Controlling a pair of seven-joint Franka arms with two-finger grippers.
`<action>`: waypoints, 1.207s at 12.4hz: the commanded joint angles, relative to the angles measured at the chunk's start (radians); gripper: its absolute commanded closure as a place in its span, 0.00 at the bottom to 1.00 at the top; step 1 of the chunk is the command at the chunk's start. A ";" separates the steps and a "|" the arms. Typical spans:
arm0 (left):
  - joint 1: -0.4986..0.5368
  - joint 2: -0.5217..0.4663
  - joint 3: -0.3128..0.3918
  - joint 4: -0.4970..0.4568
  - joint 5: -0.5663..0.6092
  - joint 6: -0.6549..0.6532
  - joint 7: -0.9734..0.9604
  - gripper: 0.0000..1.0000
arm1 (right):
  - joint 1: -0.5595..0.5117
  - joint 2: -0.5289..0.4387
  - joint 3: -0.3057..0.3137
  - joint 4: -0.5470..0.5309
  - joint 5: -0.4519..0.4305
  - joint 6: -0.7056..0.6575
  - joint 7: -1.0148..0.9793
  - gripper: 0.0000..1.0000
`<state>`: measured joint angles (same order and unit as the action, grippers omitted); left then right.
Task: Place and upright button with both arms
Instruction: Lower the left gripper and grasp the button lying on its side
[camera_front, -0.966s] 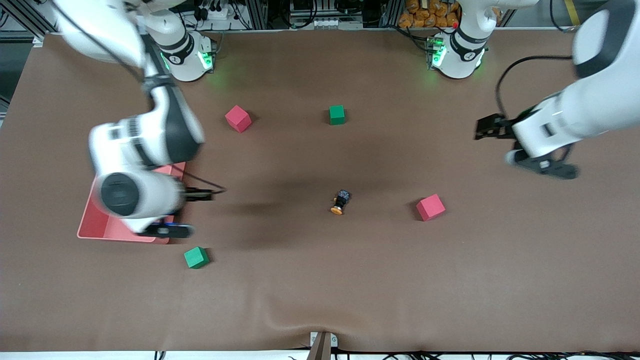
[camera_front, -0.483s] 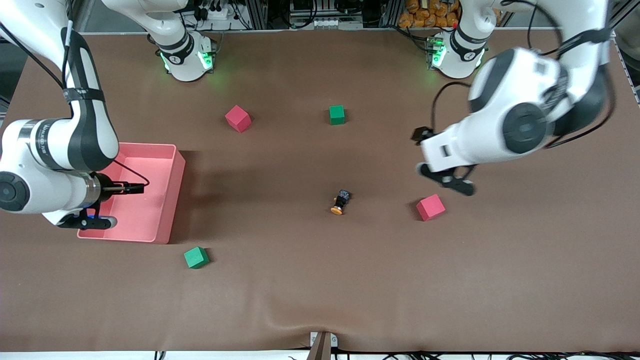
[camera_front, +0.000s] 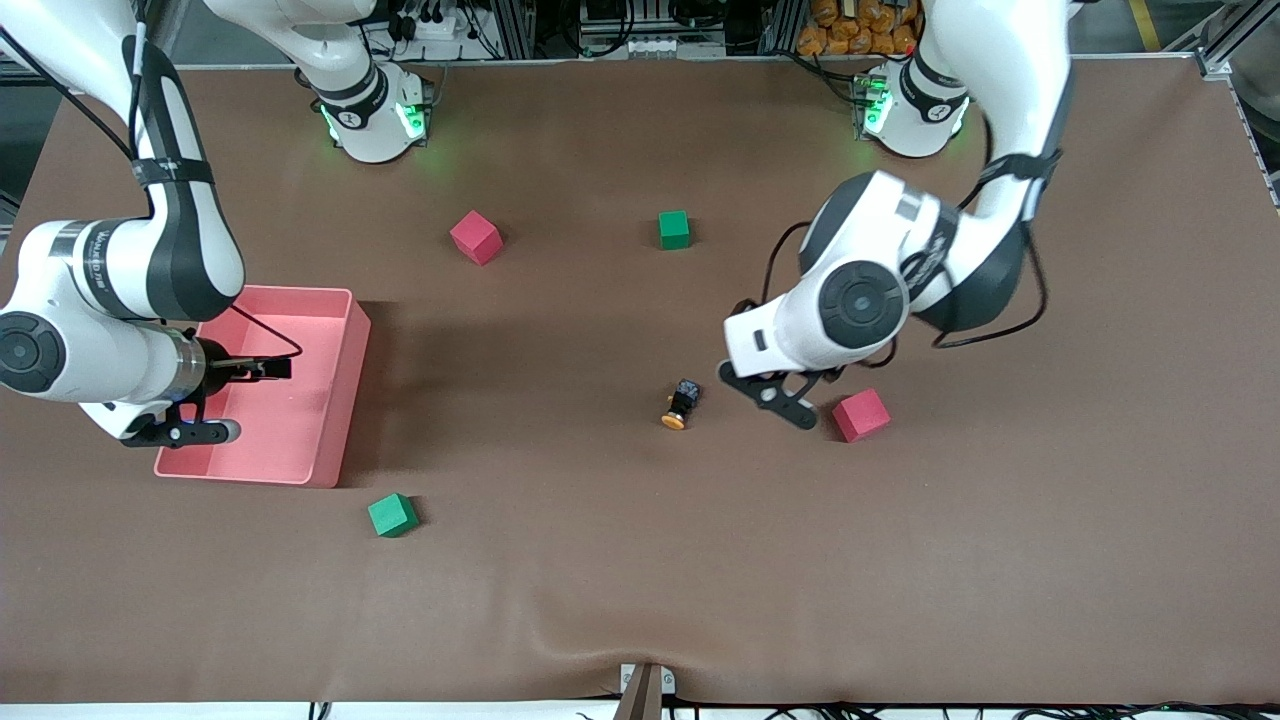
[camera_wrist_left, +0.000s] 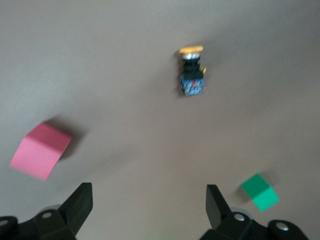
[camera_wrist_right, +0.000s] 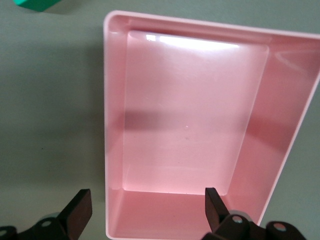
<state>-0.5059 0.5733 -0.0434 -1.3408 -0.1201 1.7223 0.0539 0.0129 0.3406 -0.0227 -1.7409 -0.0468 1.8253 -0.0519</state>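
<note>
The button (camera_front: 678, 405) lies on its side on the brown table mat, orange cap toward the front camera. It also shows in the left wrist view (camera_wrist_left: 191, 75). My left gripper (camera_front: 770, 392) hangs high over the mat between the button and a pink cube (camera_front: 861, 414), touching neither. In the left wrist view the left gripper (camera_wrist_left: 148, 207) is open and empty. My right gripper (camera_front: 185, 432) is over the pink tray (camera_front: 345, 400) at the right arm's end of the table. In the right wrist view the right gripper (camera_wrist_right: 147, 207) is open and empty above the tray (camera_wrist_right: 106, 100).
A second pink cube (camera_front: 476, 237) and a green cube (camera_front: 674, 229) sit farther from the front camera than the button. Another green cube (camera_front: 392, 515) sits beside the tray, nearer the front camera. The left wrist view shows a pink cube (camera_wrist_left: 40, 150) and a green cube (camera_wrist_left: 259, 192).
My left arm has swung in from its end of the table and come partway down toward the button. My right arm has moved away from the table's middle and now holds over the tray.
</note>
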 joint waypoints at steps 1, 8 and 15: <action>-0.036 0.091 0.011 0.045 0.017 0.089 0.010 0.00 | -0.016 -0.045 0.010 -0.042 -0.013 0.011 -0.025 0.00; -0.184 0.237 0.048 0.092 0.020 0.256 -0.062 0.00 | -0.051 -0.038 0.012 -0.052 -0.008 0.012 -0.115 0.00; -0.215 0.295 0.066 0.089 0.057 0.359 -0.062 0.00 | -0.030 -0.040 0.012 -0.052 -0.007 0.014 -0.115 0.00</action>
<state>-0.7061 0.8432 0.0087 -1.2826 -0.0903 2.0725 0.0082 -0.0217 0.3356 -0.0104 -1.7579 -0.0469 1.8278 -0.1584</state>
